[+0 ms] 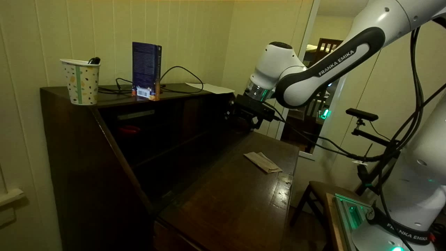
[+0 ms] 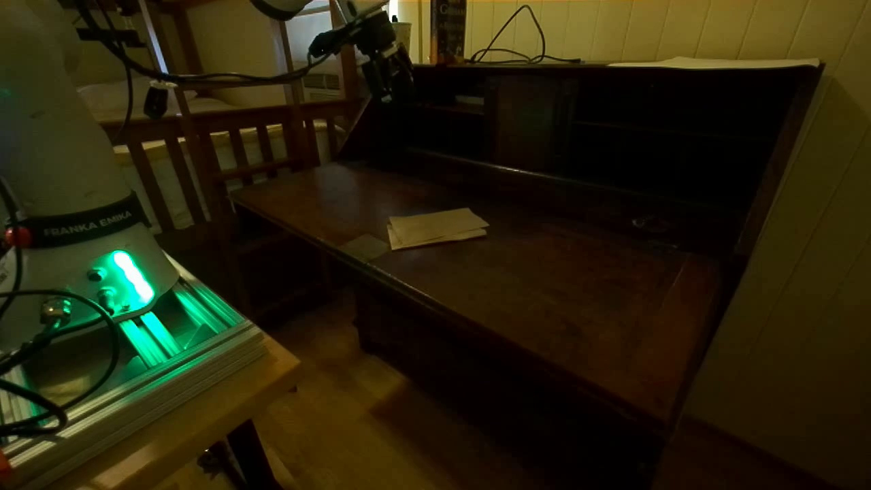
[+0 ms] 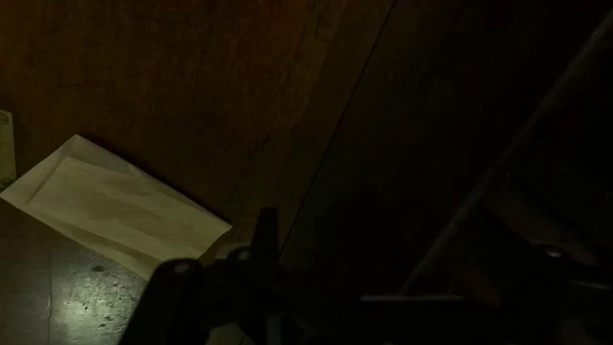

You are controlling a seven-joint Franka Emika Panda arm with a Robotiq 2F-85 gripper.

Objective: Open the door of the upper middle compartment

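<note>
The dark wooden desk [image 1: 80,157] has open shelves at its back. The door [image 2: 527,122] of the upper middle compartment is a brown panel between the shelves and looks closed in an exterior view; it shows dimly in an exterior view [image 1: 193,113]. My gripper [image 1: 243,121] hangs over the fold-down desktop, pointing down, apart from the door. In an exterior view the gripper [image 2: 389,78] is to the left of the door, near its top height. In the wrist view the gripper [image 3: 383,235] has one finger at left and a dark middle; it looks open and empty. The right finger is lost in darkness.
A folded paper [image 1: 263,162] lies on the desktop; it also shows in the wrist view [image 3: 124,206]. On the desk's top stand a patterned cup [image 1: 82,83], a blue book [image 1: 146,69], and cables [image 1: 181,91]. A red item [image 1: 129,129] lies on a shelf.
</note>
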